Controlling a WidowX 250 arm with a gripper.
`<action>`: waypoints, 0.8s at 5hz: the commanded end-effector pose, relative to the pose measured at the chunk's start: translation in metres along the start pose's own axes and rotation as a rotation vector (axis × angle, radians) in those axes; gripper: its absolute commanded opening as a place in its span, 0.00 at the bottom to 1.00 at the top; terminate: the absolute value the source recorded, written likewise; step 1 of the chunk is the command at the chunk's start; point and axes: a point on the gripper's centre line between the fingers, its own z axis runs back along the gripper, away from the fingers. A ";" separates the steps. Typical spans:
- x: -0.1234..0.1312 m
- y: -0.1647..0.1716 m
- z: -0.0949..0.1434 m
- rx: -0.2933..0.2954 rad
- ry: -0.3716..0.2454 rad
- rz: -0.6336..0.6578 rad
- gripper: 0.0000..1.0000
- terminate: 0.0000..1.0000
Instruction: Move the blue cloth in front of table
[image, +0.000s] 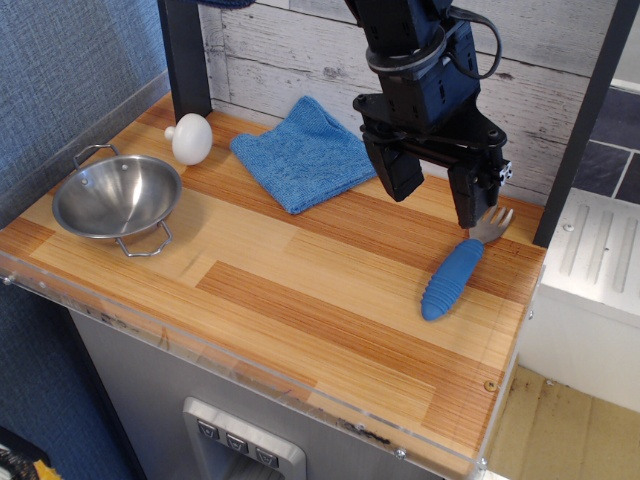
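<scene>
The blue cloth (302, 153) lies flat at the back middle of the wooden table (300, 300), close to the plank wall. My black gripper (432, 200) hangs above the table to the right of the cloth, clear of it. Its two fingers (397, 172) are spread apart with nothing between them. The right finger's tip stands just above the head of a fork.
A blue ribbed-handled fork (455, 272) lies at the right side, under the gripper. A steel bowl (116, 195) sits at the left edge. A white mushroom-shaped object (190, 137) stands at the back left, beside a dark post (185, 55).
</scene>
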 end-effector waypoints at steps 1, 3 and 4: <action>0.000 0.000 0.000 0.000 0.000 0.000 1.00 0.00; 0.011 0.044 0.007 0.030 -0.038 0.086 1.00 0.00; 0.013 0.066 0.010 0.052 -0.048 0.121 1.00 0.00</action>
